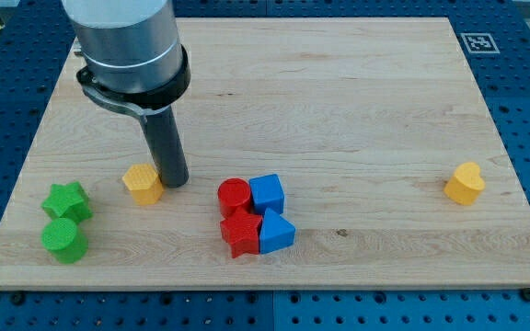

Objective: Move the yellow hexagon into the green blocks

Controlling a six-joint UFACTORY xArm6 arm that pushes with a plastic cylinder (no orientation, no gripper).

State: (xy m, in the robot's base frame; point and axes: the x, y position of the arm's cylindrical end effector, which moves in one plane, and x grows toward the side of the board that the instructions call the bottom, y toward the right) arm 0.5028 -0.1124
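My tip point(175, 182) sat touching yellow hexagon point(143, 183) at its 3 o'clock; green blocks point(66, 221) lay toward 8 o'clock. No gripper fitted, so no grip state to tell.

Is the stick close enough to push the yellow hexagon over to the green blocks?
Probably yes. My tip sits right against the yellow hexagon on its right side, and nothing lies between the hexagon and the green star or the green cylinder to the view's left.

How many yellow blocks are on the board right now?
2. The yellow hexagon sits at the view's left, touching my tip on its right. A yellow heart-shaped block lies far to the view's right. None appears hidden.
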